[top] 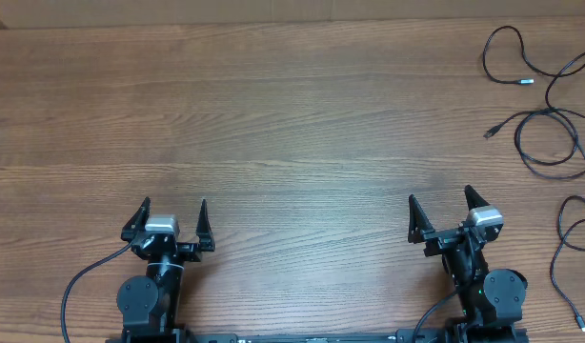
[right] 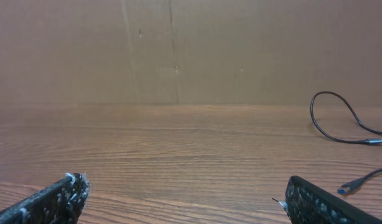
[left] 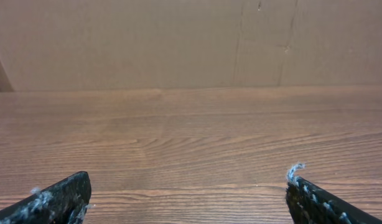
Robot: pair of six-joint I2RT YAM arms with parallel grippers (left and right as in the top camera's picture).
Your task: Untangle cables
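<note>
Wood-grain tabletop (top: 273, 114). Left arm (top: 151, 286) at 7 o'clock and right arm (top: 488, 281) at 5 o'clock, jaws of both released, grasping nothing. Thin black USB cables (top: 550, 111) lie loose at 2 to 3 o'clock, apart from both arms.

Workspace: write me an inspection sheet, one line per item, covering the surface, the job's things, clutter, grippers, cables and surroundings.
Surface: wooden table, bare across the middle and the robot's left.
Job's things: thin black cables in loose loops at the table's far right edge, some strands crossing; small plugs show at a few ends.
Clutter: nothing seen.
Grippers: left gripper open, holding nothing; right gripper open, holding nothing; both at the near edge, apart from the cables.
Cables: besides the job's own, a thicker arm wire curves out beside the left arm's base.
Surroundings: plain cardboard wall behind the table's far edge.
</note>
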